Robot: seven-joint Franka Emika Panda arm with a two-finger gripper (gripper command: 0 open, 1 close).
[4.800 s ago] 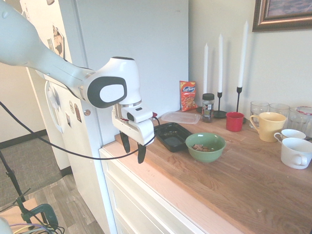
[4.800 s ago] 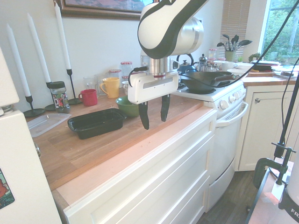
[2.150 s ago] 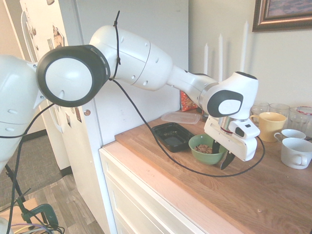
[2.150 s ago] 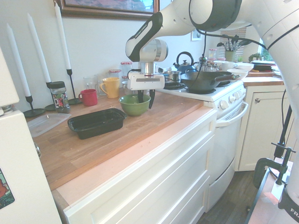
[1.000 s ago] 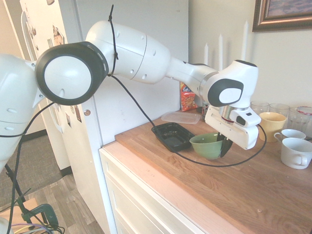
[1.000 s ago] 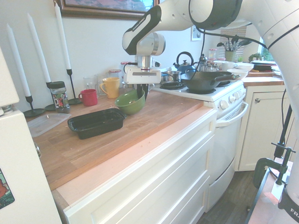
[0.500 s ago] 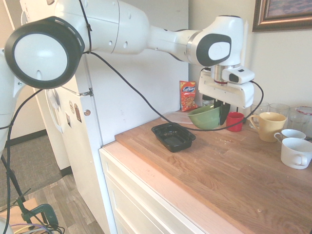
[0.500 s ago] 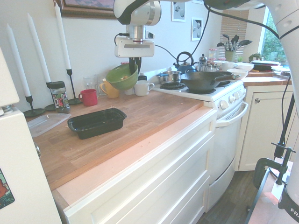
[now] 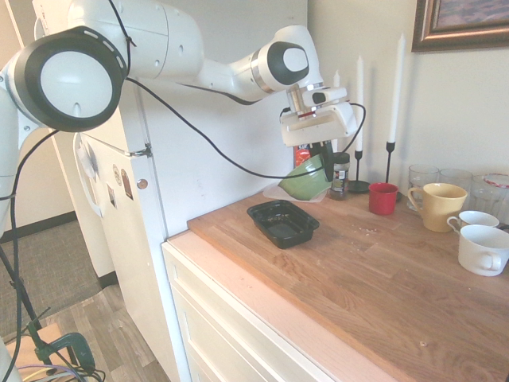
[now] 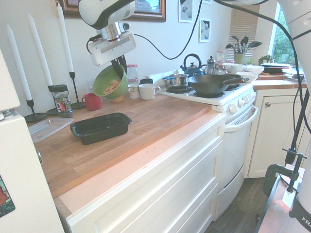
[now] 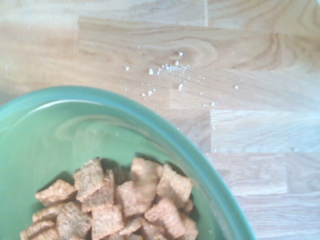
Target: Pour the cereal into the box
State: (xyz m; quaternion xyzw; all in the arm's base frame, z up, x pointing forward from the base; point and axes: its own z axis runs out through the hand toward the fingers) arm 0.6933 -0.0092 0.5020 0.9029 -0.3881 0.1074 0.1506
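Note:
My gripper [image 9: 324, 161] [image 10: 118, 67] is shut on the rim of a green bowl [image 9: 305, 180] [image 10: 110, 82], held tilted in the air above the wooden counter. The cereal [image 10: 112, 87] [image 11: 120, 202], light-brown squarish pieces, lies heaped in the low side of the bowl. The box [image 9: 282, 222] [image 10: 99, 127], a shallow black tray, rests on the counter below the bowl and nearer the counter's front edge. The bowl hangs beyond the tray's far side, not over it.
Behind the tray lie a clear flat container [image 10: 46, 128], a spice jar [image 9: 340, 175], tall white candles [image 9: 395, 91] and a red cup [image 9: 382, 198]. A yellow mug [image 9: 437, 205] and white cups [image 9: 483, 248] stand further along. Crumbs [image 11: 170, 70] dot the counter.
The gripper lifted the green bowl off the counter, then carried it up and toward the wall end, near the tray. The bowl now tilts more steeply.

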